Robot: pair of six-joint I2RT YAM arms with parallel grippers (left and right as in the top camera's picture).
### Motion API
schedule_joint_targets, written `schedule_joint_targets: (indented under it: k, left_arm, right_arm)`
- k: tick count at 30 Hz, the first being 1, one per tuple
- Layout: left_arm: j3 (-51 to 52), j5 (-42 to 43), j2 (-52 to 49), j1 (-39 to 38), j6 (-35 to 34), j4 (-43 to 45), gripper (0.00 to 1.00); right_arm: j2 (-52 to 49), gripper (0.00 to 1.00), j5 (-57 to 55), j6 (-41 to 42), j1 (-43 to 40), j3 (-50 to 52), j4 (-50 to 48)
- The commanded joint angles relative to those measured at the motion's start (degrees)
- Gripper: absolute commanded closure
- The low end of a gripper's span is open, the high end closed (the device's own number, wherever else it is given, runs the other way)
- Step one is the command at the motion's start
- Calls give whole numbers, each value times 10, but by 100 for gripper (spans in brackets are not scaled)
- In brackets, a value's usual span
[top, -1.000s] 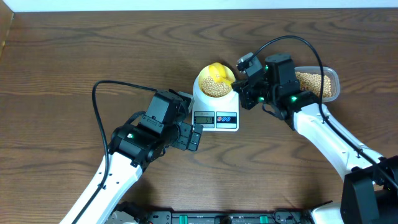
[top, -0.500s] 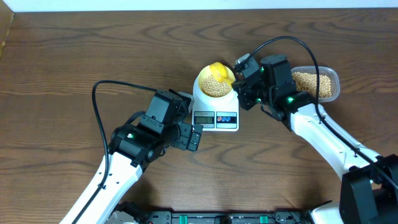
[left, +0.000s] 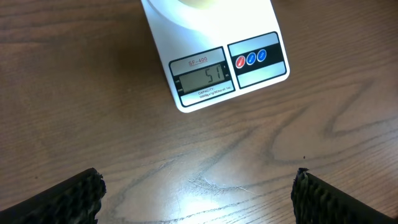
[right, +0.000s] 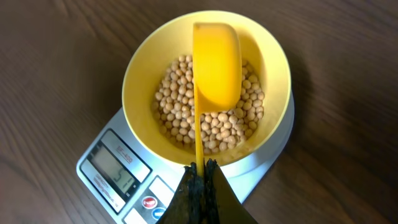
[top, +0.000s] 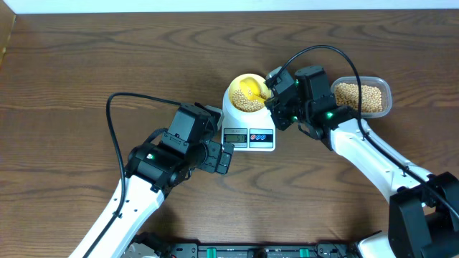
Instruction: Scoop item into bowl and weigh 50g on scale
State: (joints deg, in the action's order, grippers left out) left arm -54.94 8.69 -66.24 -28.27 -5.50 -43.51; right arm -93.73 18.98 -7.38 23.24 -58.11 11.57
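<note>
The pale yellow bowl (right: pixel 140 81) stands on the white scale (left: pixel 211 68) and holds many tan beans (right: pixel 180 115). The scale's display reads 51 in the left wrist view. My right gripper (right: pixel 202 169) is shut on the thin handle of the yellow scoop (right: pixel 216 62), whose cup hangs over the bowl, turned on its side. In the overhead view the bowl (top: pixel 234 92) sits on the scale (top: pixel 247 136) with the right gripper (top: pixel 276 97) just to its right. My left gripper (left: pixel 196 199) is open and empty over bare table, just in front of the scale.
A clear plastic tub (top: pixel 386 92) with more beans stands to the right of the scale, behind my right arm. The brown wooden table (top: pixel 86 64) stretches left and back.
My right gripper has moved down a little, keeping the scoop over the bowl. The left arm has not moved.
</note>
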Motion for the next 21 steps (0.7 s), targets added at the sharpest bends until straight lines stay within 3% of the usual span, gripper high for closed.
schedule_joint_targets:
  k: [1,21]
  left_arm:
    - [-1,-1,0,3,10,-2,2]
    - [-1,-1,0,3,10,-2,2]
  right_arm:
    - [-12,99,-2,-29,10,-2,5]
    - [-12,99,29,-28,24,-2,13]
